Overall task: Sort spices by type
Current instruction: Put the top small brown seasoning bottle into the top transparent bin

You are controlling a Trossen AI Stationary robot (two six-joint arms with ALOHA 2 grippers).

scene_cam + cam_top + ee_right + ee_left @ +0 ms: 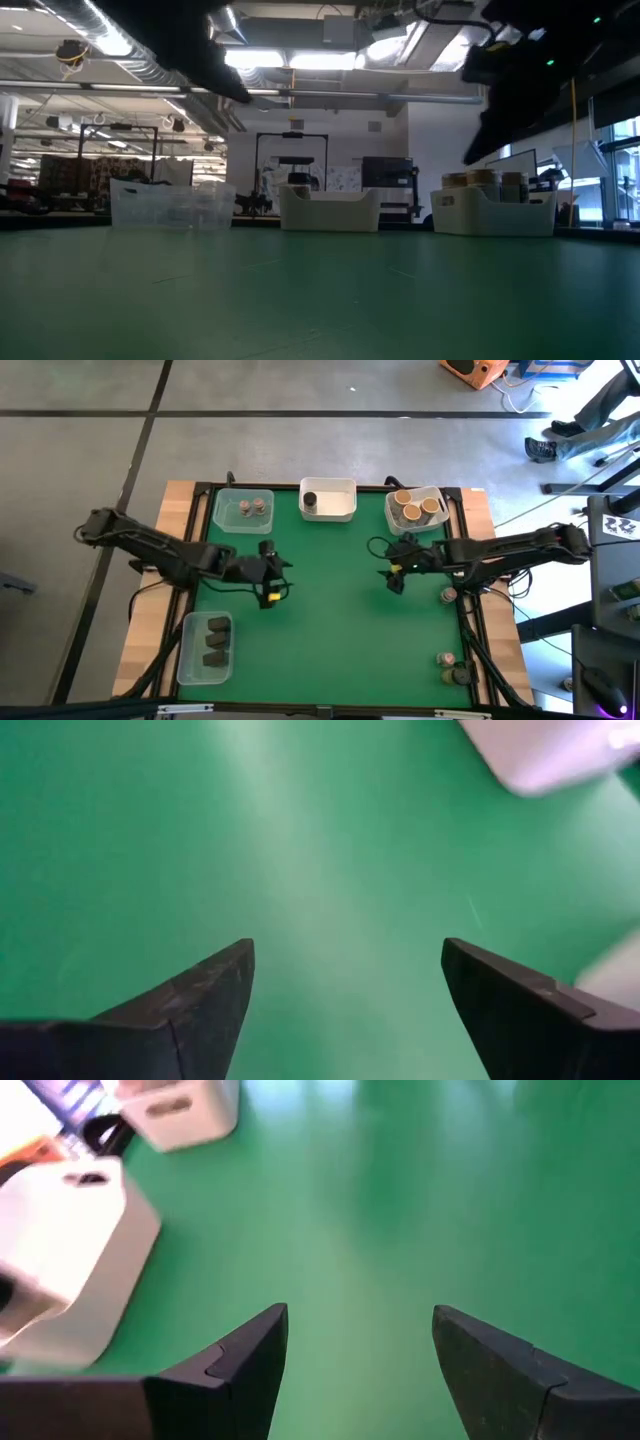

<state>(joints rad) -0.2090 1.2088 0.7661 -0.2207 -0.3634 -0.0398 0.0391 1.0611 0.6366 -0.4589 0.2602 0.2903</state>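
Both your tools hang open and empty over the green desk (330, 620): left tool (270, 595), right tool (395, 582). Unsorted small jars (452, 668), seemingly, sit at the desk's right edge; a careless reach could knock them off.

Overhead, table-level (wrists aim down).

the left gripper (360, 1370) hangs over bare green mat (400, 1200), its two dark fingers (240, 1370) spread apart with nothing between them. beyond the fingers sit two white tubs, blurred: a near tub (70, 1250) and a far tub (185, 1110), both resting on the mat. something dark (105, 1132) shows between them; what it is cannot be told.
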